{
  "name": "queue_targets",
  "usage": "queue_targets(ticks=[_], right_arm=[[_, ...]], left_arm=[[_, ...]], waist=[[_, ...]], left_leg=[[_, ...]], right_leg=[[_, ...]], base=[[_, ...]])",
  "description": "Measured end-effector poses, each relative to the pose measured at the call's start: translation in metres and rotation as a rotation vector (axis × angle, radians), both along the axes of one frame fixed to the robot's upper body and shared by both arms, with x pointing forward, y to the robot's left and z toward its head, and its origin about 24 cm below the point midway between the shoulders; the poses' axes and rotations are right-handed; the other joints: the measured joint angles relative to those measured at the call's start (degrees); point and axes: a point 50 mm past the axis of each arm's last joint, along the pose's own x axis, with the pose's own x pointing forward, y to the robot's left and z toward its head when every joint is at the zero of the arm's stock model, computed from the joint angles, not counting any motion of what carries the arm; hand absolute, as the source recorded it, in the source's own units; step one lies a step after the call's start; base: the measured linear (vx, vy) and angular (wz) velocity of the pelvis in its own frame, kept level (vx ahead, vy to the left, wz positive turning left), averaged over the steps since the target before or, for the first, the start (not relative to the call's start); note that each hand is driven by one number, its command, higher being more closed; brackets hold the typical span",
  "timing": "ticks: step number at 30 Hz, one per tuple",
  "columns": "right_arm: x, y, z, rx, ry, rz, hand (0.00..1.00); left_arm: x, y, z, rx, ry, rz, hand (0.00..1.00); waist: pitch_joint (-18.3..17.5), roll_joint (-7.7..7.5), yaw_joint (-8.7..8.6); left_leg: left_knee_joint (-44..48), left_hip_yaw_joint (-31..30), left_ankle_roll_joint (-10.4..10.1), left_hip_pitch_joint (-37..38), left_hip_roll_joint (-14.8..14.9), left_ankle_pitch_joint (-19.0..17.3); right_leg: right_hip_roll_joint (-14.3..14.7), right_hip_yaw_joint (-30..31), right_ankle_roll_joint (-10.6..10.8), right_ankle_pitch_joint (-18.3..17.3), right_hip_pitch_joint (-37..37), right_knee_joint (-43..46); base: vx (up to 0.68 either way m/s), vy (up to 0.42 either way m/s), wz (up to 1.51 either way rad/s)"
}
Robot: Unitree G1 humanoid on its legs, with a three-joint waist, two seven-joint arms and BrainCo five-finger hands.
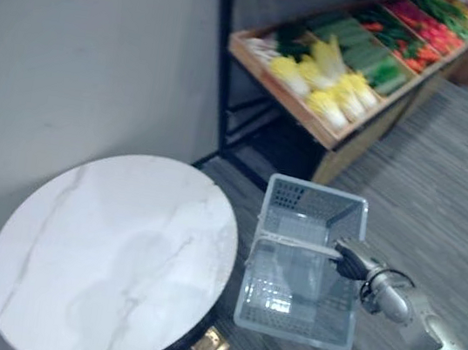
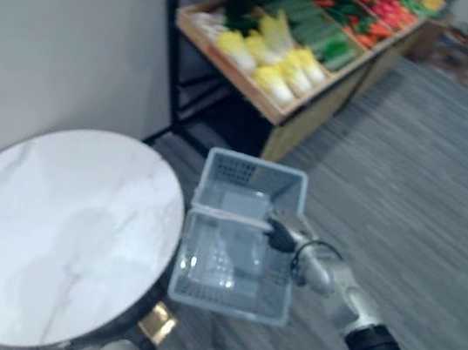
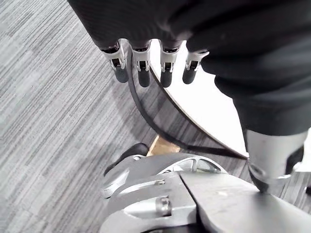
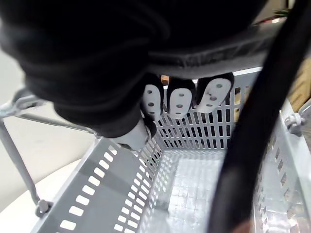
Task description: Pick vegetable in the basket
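A: Right hand (image 1: 352,259) curled round the basket (image 1: 292,326) handle (image 1: 294,245); basket empty. Vegetables (image 1: 339,89) well beyond the hand, on the rack (image 1: 285,99).
B: Risk: the basket swings and clips the table (image 1: 109,244) beside it. Left hand (image 3: 142,73) hangs slack, fingers apart.

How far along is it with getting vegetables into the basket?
Done: the right hand has fingers curled round the handle of the basket. In hand: the basket hangs empty beside the round table. Left: reach the shelf, pick vegetables, drop them in; the left hand hangs open.
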Motion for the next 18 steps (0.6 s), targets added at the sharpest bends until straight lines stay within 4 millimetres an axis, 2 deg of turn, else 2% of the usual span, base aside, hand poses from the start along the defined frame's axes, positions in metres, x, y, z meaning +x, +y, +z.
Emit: queue_targets(ticks=[1,3,5,6,7,9,10,11,12,13,14,16,18], right_arm=[[0.000,0.002,-0.001,0.005,0.003,0.002,1.00],[0.000,0.001,-0.001,0.002,0.002,0.000,1.00],[-0.006,-0.005,-0.008,-0.010,0.033,-0.026,1.00],[-0.010,-0.008,-0.013,-0.017,0.051,-0.037,1.00],[-0.018,-0.014,-0.021,-0.033,0.085,-0.055,1.00],[-0.027,-0.017,-0.029,-0.037,0.122,-0.066,1.00],[-0.029,-0.016,-0.032,-0.038,0.132,-0.061,1.00],[-0.029,-0.015,-0.032,-0.036,0.133,-0.056,1.00],[-0.029,-0.014,-0.032,-0.034,0.130,-0.048,1.00],[-0.028,-0.013,-0.031,-0.036,0.129,-0.040,1.00],[-0.029,-0.011,-0.032,-0.042,0.133,-0.026,1.00],[-0.025,-0.007,-0.029,-0.034,0.122,-0.013,1.00],[-0.025,-0.007,-0.028,-0.019,0.122,-0.012,1.00]], left_arm=[[0.000,-0.002,-0.001,-0.006,0.002,-0.001,0.00],[-0.003,-0.004,-0.002,-0.012,0.015,-0.007,0.00],[-0.001,-0.003,-0.001,-0.005,0.019,-0.029,0.00],[0.001,-0.003,-0.001,-0.005,0.016,-0.037,0.00],[0.003,-0.005,-0.001,-0.004,0.011,-0.053,0.00],[0.005,-0.005,-0.001,-0.003,0.008,-0.061,0.00],[0.004,-0.006,-0.001,-0.006,0.009,-0.061,0.00],[0.001,-0.009,-0.002,-0.013,0.015,-0.062,0.00],[-0.005,-0.016,-0.004,-0.030,0.029,-0.071,0.00],[-0.007,-0.020,-0.005,-0.043,0.033,-0.071,0.00],[-0.010,-0.028,-0.007,-0.068,0.045,-0.076,0.00],[-0.011,-0.034,-0.008,-0.080,0.046,-0.106,0.00],[-0.010,-0.034,-0.008,-0.081,0.043,-0.115,0.00]], waist=[[-0.4,0.25,0.32],[-0.9,0.69,0.89],[-1.0,0.91,0.30],[-1.1,1.03,-0.06],[-1.1,1.52,-0.78],[-1.2,2.72,-0.87],[-1.1,3.29,-0.54],[-1.1,3.66,-0.27],[-0.7,3.70,-0.11],[-0.6,4.16,-0.08],[-0.8,4.89,0.10],[-0.9,5.93,0.73],[-1.1,6.90,0.37]], left_leg=[[-0.9,1.2,-0.6,-0.6,0.7,1.9],[-2.8,3.1,-1.8,-0.9,1.4,4.1],[-2.0,5.5,-2.6,-1.2,2.5,4.7],[-1.3,5.4,-2.8,-1.4,2.9,4.8],[0.8,5.1,-2.9,-2.0,4.4,4.8],[5.3,4.8,-3.0,-3.1,7.7,4.9],[7.7,2.9,-3.6,-3.1,9.3,5.3],[8.4,0.7,-4.4,-3.0,9.6,5.9],[9.1,-5.4,-5.2,-2.7,9.4,6.5],[9.2,-10.0,-5.7,-2.8,8.8,6.2],[7.6,-19.7,-7.3,-2.0,6.0,3.9],[3.9,-28.3,-8.0,-0.7,3.0,1.2],[-0.7,-31.7,-7.5,0.7,3.1,-0.9]], right_leg=[[2.1,-0.5,0.8,-0.2,0.3,-5.8],[4.5,-0.5,2.1,0.6,2.0,-15.5],[6.6,-0.7,3.0,1.2,4.8,-25.0],[7.0,-0.8,3.2,1.3,5.7,-26.8],[7.9,-0.8,3.7,1.7,7.0,-29.2],[10.0,0.4,3.2,2.1,6.9,-29.9],[11.1,2.8,2.6,2.4,6.9,-29.9],[11.5,4.2,2.1,2.7,6.9,-29.9],[12.2,6.9,1.5,3.3,6.7,-29.8],[12.5,8.5,1.4,3.4,6.7,-29.9],[12.8,11.9,2.0,3.6,5.6,-29.9],[13.9,15.6,1.9,3.6,3.1,-30.3],[15.6,16.7,1.7,3.9,1.5,-31.2]], base=[[-0.11,-0.189,-1.14],[-0.13,-0.262,-1.28],[-0.13,-0.293,-0.81],[-0.12,-0.263,-0.26],[-0.10,-0.190,-0.02],[-0.19,-0.235,-0.39],[-0.19,-0.229,-0.75],[-0.14,-0.179,-1.03],[-0.09,-0.121,-0.97],[-0.12,-0.088,-1.30],[-0.09,-0.018,-1.15],[-0.13,0.041,-1.29],[-0.10,0.076,-0.75]])
